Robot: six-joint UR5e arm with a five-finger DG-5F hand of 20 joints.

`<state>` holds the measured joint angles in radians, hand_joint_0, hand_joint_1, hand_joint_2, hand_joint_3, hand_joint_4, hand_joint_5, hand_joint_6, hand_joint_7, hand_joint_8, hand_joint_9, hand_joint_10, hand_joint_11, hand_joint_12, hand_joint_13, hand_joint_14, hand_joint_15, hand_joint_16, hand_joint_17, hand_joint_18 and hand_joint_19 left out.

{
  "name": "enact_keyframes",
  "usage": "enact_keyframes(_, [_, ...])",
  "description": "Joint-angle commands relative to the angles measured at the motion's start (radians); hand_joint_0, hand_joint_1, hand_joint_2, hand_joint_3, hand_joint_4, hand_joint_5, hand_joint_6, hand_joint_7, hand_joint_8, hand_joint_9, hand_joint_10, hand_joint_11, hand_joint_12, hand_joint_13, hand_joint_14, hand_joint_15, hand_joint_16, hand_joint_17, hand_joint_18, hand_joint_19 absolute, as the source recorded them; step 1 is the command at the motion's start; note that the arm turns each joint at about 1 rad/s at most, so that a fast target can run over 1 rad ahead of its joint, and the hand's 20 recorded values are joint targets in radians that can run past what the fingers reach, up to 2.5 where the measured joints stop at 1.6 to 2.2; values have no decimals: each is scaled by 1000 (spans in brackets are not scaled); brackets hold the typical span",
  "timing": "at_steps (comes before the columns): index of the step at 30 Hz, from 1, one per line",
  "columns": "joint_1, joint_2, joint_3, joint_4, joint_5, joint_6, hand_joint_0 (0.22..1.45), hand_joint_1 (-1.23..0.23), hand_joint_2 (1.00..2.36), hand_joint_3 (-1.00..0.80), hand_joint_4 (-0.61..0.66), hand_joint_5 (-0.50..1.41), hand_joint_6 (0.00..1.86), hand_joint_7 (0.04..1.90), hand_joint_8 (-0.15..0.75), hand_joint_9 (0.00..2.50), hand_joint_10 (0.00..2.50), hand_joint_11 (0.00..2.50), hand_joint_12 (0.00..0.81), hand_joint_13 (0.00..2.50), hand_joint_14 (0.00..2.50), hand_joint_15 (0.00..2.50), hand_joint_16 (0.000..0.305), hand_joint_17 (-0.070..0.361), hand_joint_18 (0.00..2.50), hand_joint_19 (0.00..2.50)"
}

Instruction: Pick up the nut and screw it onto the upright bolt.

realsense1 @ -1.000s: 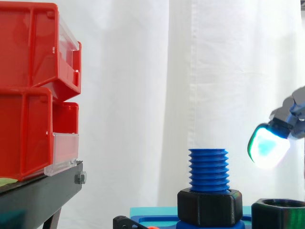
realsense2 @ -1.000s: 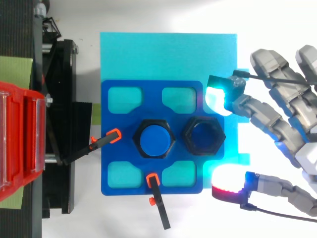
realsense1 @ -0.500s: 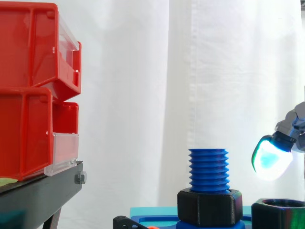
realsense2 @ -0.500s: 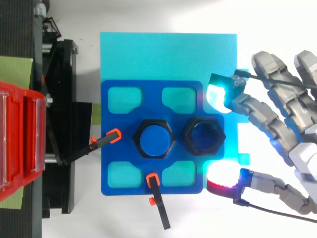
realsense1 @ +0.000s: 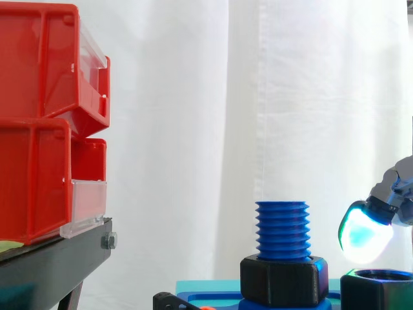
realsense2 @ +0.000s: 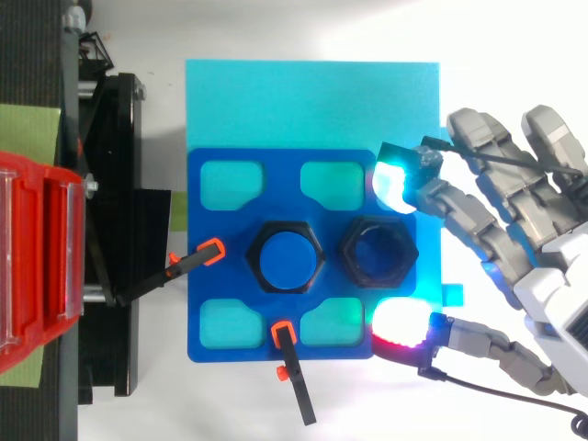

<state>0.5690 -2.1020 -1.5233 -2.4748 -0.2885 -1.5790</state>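
A blue threaded bolt (realsense1: 282,229) stands upright on the blue base plate (realsense2: 216,280), with a black hex collar (realsense1: 284,280) round its foot; from above the bolt (realsense2: 288,256) is a blue disc. The loose black nut (realsense2: 378,251) sits on the plate just right of it, and its rim (realsense1: 377,281) shows at the side view's lower right. My hand (realsense2: 542,285) reaches in from the right, open, fingers spread. One glowing cyan fingertip (realsense2: 393,183) sits beyond the nut and a red-white one (realsense2: 401,323) on its near side, both apart from it. The cyan pad (realsense1: 364,230) hovers beyond the nut, higher than its top.
Red bins (realsense1: 45,123) are stacked on a black stand (realsense1: 58,265) at the left. The plate lies on a cyan mat (realsense2: 312,101). Two black clamps with orange tips (realsense2: 209,253) (realsense2: 283,335) hold the plate at its left and front edges.
My hand has moved left and lower toward the nut. Its two glowing fingertips are still wide apart on either side of the nut. Bolt and nut have not moved.
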Motion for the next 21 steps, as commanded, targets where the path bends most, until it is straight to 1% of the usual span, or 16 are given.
enact_keyframes(1, [0, -1, 0, 5, -3, -12, 368, -606, 1000, -500, 175, -263, 501, 682, 258, 201, 0, 0, 347, 344, 0, 0, 43, 98, 122, 0])
enact_keyframes(6, [0, -3, 0, 5, -6, -26, 382, -612, 1000, -500, 174, -259, 501, 686, 253, 210, 0, 0, 341, 353, 0, 0, 42, 94, 143, 0])
enact_keyframes(11, [0, -1, 0, 25, -1, -29, 402, -617, 1000, -500, 166, -255, 502, 712, 247, 221, 0, 0, 330, 352, 0, 0, 40, 90, 139, 0])
enact_keyframes(21, [0, -3, 0, 25, -6, -32, 403, -616, 1000, -500, 172, -244, 502, 764, 250, 240, 0, 0, 331, 373, 0, 0, 40, 89, 164, 0])
